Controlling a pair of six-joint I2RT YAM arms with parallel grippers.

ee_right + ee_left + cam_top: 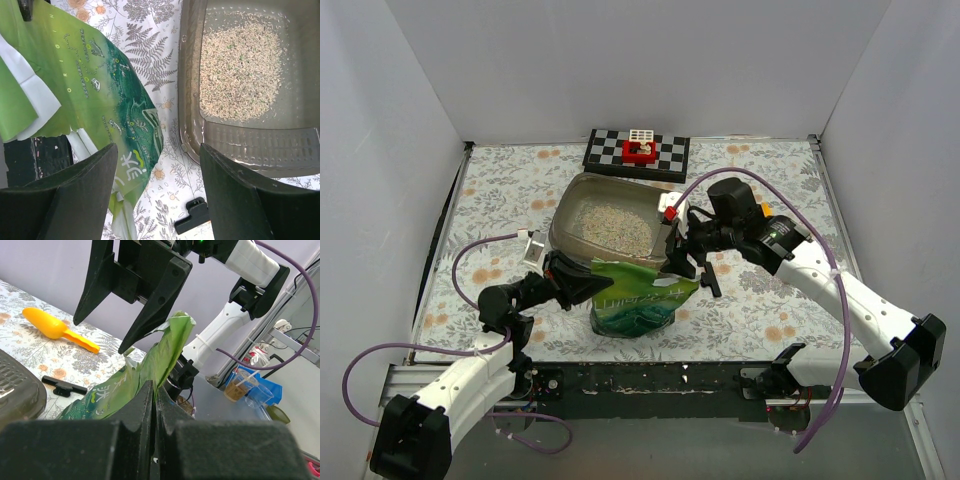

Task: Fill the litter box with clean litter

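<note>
My left gripper [582, 280] is clamped shut on the edge of the green litter bag [640, 300]. In the left wrist view the film is pinched flat between its fingers [145, 405], which I take to be there to keep the bag upright and its mouth steady. The right gripper [695, 262] hangs with its jaws spread wide and nothing between them, just above the bag's right side. I judge it is set there to take the opposite edge.

The litter box [567, 205] sits at the centre of the top view, immediately above the bag. The clean litter [240, 75] lies as a patch in the middle of the tray, with bare floor around it, so filling looks only partly done.

A yellow scoop [47, 325] and a black clip [192, 215] lie loose on the floral table cover [770, 320].
</note>
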